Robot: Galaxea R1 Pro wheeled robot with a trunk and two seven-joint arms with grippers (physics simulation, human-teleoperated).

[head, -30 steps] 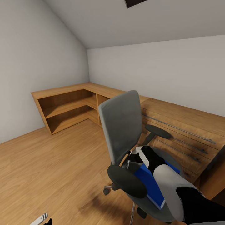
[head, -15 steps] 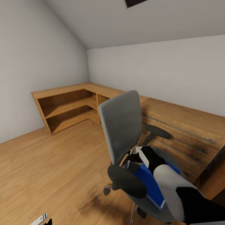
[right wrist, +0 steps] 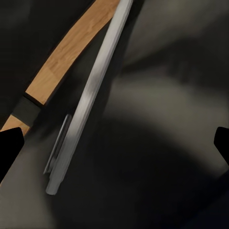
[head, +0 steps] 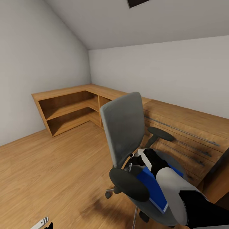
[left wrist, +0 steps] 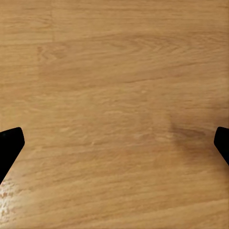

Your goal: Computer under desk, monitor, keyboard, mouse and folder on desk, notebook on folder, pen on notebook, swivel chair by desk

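Observation:
The swivel chair (head: 124,127) has a grey back, dark armrests and a chrome base, and stands in the middle right of the head view. On its seat lies the bright blue folder (head: 152,188), partly covered by my right arm. My right gripper (head: 134,160) reaches over the seat toward the foot of the backrest, just past the folder's far end. In the right wrist view this gripper (right wrist: 114,148) is open, facing the dark grey seat and a silver pen. My left gripper (left wrist: 114,143) hangs open over bare wooden floor.
A light-wood L-shaped shelf unit (head: 66,108) lines the far corner. A light-wood dresser (head: 186,133) with long metal handles stands right behind the chair. Wooden floor (head: 47,171) spreads to the left. The ceiling slopes low over the back wall.

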